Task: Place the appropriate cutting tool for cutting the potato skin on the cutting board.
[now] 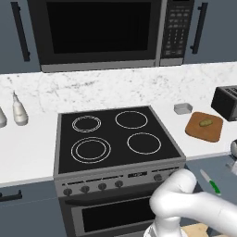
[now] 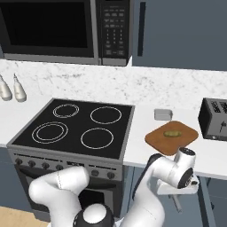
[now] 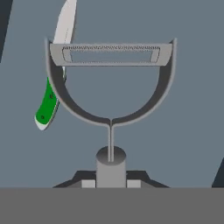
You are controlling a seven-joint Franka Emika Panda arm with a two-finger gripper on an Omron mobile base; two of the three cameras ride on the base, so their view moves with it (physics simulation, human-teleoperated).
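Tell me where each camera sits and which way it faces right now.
Left base view: behind the arm's left, looking forward and down at the black four-burner stove; white arm at lower right.
Right base view: behind the arm's right, same direction; white arm across the bottom, its hand at lower right.
Hand view: on the hand, looking along the gripper, jaws shut on the grey Y-shaped peeler, beside the green-handled knife.
Both base views share the stove, reddish-brown wooden cutting board and olive-yellow potato.

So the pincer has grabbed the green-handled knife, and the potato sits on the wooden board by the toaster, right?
Not quite. In the hand view the pincer is shut on the grey peeler; the green-handled knife lies loose beside it. The potato does sit on the wooden board by the toaster.
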